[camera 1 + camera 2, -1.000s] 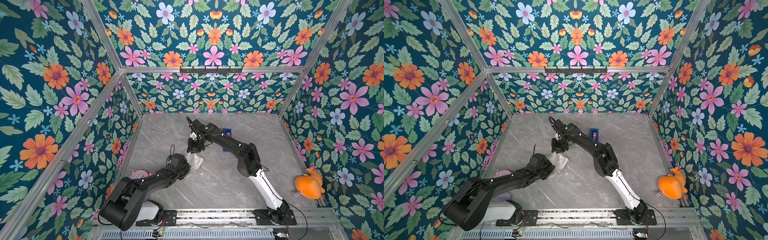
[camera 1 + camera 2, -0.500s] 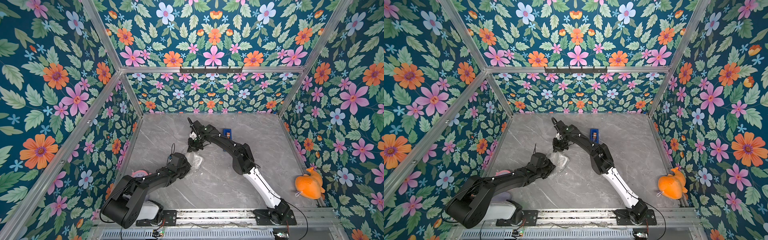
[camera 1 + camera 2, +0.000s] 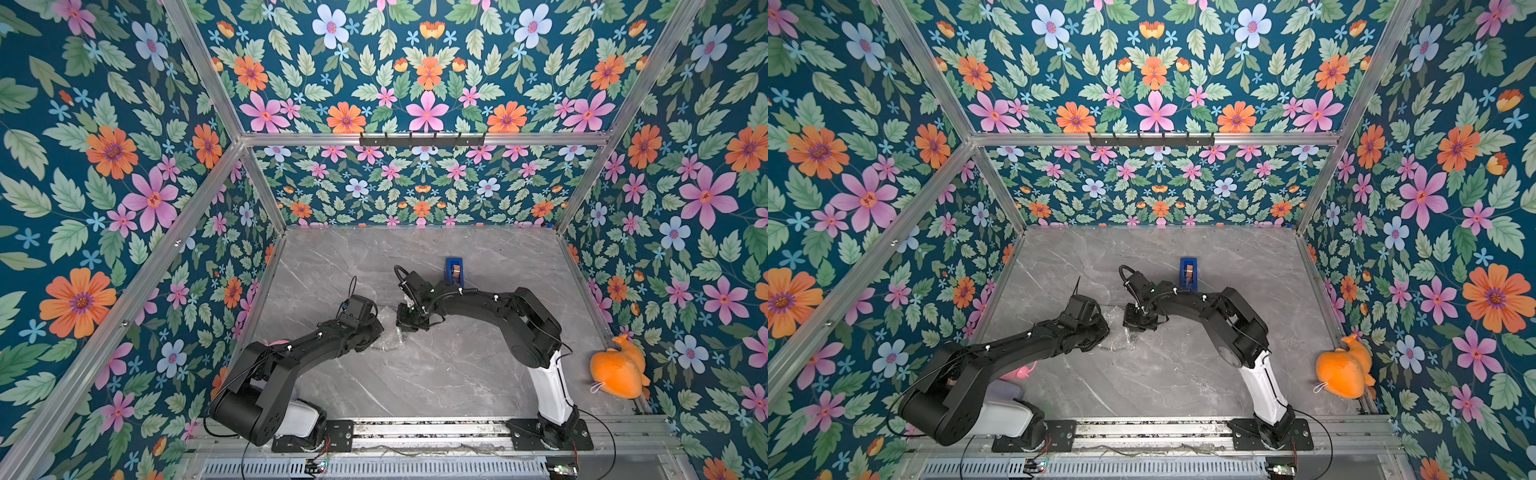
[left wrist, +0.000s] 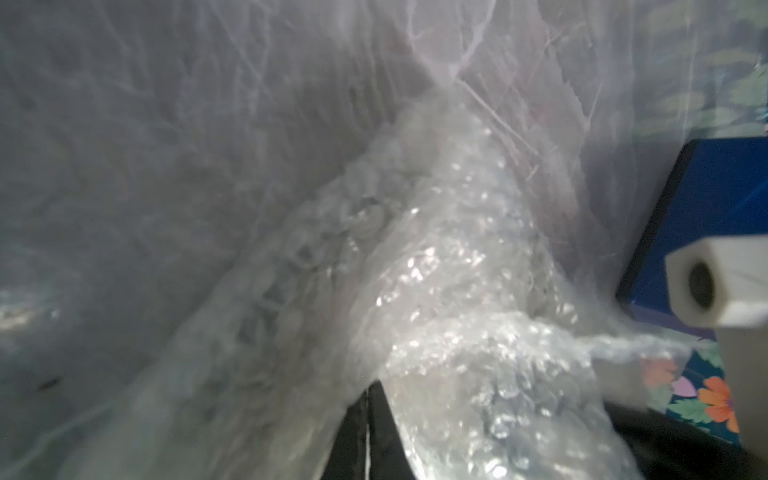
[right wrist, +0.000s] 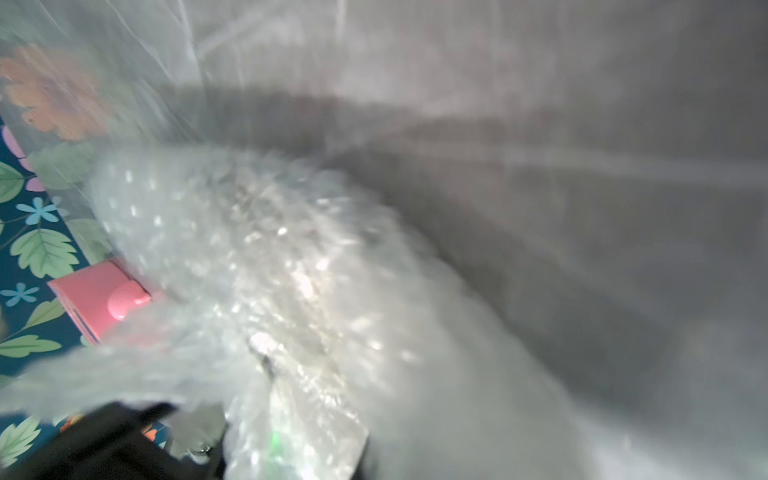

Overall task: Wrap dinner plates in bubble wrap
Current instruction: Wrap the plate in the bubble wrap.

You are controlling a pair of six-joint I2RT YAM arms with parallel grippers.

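A crumpled wad of clear bubble wrap (image 3: 388, 338) (image 3: 1119, 338) lies on the grey floor between my two arms. My left gripper (image 3: 379, 329) meets it from the left. In the left wrist view its black fingers (image 4: 353, 436) are pressed together with a thin pale line of film between them, and the bubble wrap (image 4: 449, 291) bunches beside them. My right gripper (image 3: 405, 327) comes down on the wad from the right. The bubble wrap (image 5: 257, 257) covers its jaws in the right wrist view, and a fold comes out where they sit. The dinner plates are hidden.
A blue tape dispenser (image 3: 454, 270) (image 4: 706, 216) stands just behind the right wrist. A pink object (image 3: 1021, 370) (image 5: 95, 299) lies under the left arm near the left wall. An orange plush toy (image 3: 617, 368) rests against the right wall. Floral walls enclose the grey marble floor (image 3: 457, 374).
My right gripper has come forward from farther back to the wad and closed. The right elbow swung out to the right. The left arm has barely moved.
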